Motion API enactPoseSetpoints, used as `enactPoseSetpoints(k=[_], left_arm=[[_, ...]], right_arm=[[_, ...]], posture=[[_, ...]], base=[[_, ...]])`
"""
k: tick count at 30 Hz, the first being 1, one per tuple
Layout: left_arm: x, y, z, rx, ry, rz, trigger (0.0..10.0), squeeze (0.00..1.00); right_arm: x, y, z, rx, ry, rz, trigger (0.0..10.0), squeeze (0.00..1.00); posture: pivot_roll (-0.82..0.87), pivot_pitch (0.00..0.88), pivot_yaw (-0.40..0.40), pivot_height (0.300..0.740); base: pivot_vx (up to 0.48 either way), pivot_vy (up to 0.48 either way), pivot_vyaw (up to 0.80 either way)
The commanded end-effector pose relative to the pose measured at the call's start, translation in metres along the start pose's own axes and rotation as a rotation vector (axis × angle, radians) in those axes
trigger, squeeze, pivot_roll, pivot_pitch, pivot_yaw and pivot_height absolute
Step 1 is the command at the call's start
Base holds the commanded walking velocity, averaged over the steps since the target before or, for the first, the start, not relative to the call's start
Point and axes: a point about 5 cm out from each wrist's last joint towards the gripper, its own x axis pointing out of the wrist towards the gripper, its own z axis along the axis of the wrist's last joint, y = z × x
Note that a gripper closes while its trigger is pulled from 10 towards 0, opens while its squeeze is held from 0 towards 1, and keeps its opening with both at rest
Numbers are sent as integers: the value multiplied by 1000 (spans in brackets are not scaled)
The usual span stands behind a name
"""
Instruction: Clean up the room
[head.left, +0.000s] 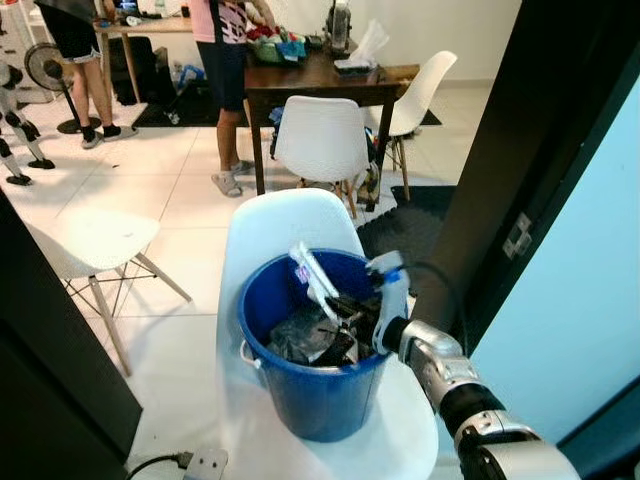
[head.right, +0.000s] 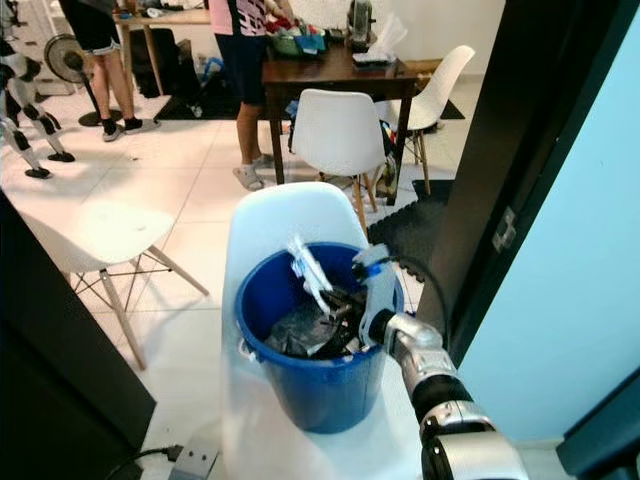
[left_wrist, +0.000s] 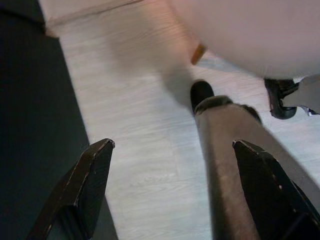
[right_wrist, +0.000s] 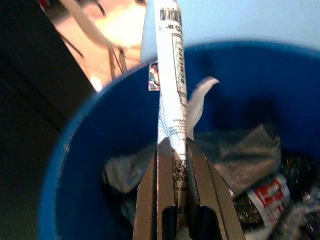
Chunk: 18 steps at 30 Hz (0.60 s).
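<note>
The right gripper (head.left: 345, 312) is reaching inside the blue bucket (head.left: 315, 400), which is standing on a white chair (head.left: 270, 225). Its fingers are pinching a flat white wrapper (right_wrist: 170, 75) by its lower end, so the printed strip is sticking up above the rubbish (head.left: 305, 340) already in the bucket. The step in hand looks like dropping this piece in. To do it well, the gripper should be lowering a little further so the strip's top clears the rim, then letting go over the middle of the bucket, not near the wall. The strip is light and may cling to a finger, though that is hard to judge here. The left gripper (left_wrist: 175, 195) is hanging open over the floor beside a chair leg (left_wrist: 225, 165).
</note>
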Motion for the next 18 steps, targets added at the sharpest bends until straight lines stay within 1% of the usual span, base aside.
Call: enactPoseSetpoints(k=[1, 2, 3, 5, 6, 7, 8, 11, 13, 18], left_arm=[[-1, 0, -6, 11, 24, -1, 10000, 0], [-1, 0, -6, 12, 24, -2, 10000, 0], [-1, 0, -6, 12, 24, -2, 10000, 0], [-1, 0, -6, 12, 24, -2, 10000, 0], [-1, 0, -6, 13, 25, -2, 10000, 0], [-1, 0, -6, 13, 25, -2, 10000, 0], [-1, 0, -6, 12, 26, -2, 10000, 0], [-1, 0, -6, 11, 26, -2, 10000, 0], [-1, -1, -6, 7, 27, -2, 10000, 0], [-1, -1, -7, -9, 31, 3, 10000, 0]], right_arm=[[1, -2, -3, -27, 52, -50, 10000, 0], [2, -1, -3, -23, 50, -52, 10000, 0], [4, 3, -2, -20, 36, -27, 10000, 0], [4, 3, -2, -20, 36, -27, 10000, 0], [6, 6, -2, -15, 27, -6, 10000, 0], [6, 6, -2, -15, 27, -6, 10000, 0], [8, 10, -4, -35, 37, -14, 10000, 1000], [9, 10, -5, -44, 46, -27, 10000, 1000], [10, 10, -6, -75, 60, -65, 10000, 1000], [11, 8, -4, -105, 61, -115, 10000, 1000]], posture=[[-42, 0, -36, 740], [-42, 0, -36, 740], [-43, 0, -34, 740], [-43, 0, -34, 740], [-42, 0, -34, 740], [-42, 0, -34, 740], [-39, 0, -38, 740], [-39, 0, -38, 740], [-36, 0, -40, 740], [-35, 0, -40, 740]], base=[[0, 0, 0], [0, 0, 0], [0, 0, 0], [0, 0, 0], [0, 0, 0], [0, 0, 0], [0, 0, 0], [0, 0, 0], [0, 0, 0], [0, 0, 0]])
